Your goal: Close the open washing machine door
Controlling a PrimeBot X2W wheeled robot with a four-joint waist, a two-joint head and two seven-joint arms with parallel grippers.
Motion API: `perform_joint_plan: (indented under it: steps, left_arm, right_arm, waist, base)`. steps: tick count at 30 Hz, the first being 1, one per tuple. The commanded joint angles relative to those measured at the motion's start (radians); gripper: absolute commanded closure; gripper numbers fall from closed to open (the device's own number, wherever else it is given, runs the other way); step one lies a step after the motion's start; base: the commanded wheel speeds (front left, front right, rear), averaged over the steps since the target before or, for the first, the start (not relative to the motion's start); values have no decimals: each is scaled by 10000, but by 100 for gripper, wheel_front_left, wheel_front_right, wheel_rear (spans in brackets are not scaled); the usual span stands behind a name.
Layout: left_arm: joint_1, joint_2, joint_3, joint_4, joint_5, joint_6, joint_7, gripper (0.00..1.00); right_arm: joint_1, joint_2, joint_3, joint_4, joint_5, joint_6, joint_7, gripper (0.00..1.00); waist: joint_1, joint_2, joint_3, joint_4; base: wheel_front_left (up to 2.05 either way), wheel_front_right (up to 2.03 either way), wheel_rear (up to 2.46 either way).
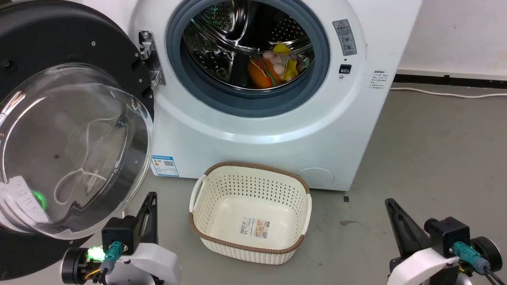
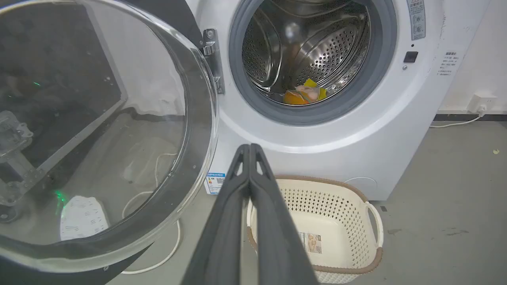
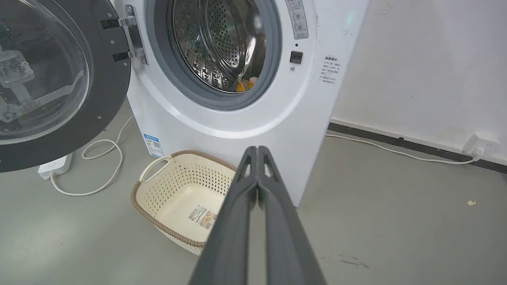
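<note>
Cream perforated basket [image 1: 249,186] on grey floor [image 1: 435,158], colourful toy food [image 1: 263,73] in steel drum [image 1: 222,39], looped white cable [image 3: 121,162]

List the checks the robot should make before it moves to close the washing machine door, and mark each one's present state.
1. Washing machine door swung open on its hinge: ok.
2. Left gripper shut, empty, beside the door's lower rim: ok.
3. Right gripper shut, empty, apart from the door: ok.
4. Toys inside the drum, off the grey seal: ok.
5. Basket below the door's sweep: cannot tell.
</note>
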Motion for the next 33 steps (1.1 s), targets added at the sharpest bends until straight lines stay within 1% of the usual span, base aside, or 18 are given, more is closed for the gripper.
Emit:
perform_joint_plan:
  steps: [1, 33]
  left_arm:
    - [140, -3, 24, -41, 18, 28, 3, 100]
    - [140, -3, 24, -41, 18, 28, 3, 100]
  right_arm:
    - [-122, 45, 3, -47, -76, 8, 3, 100]
    - [-122, 45, 3, -47, -76, 8, 3, 100]
  waist:
    - [1, 0, 0, 0]
    - [1, 0, 0, 0]
  base:
    - [0, 0, 0]
    - [0, 0, 0]
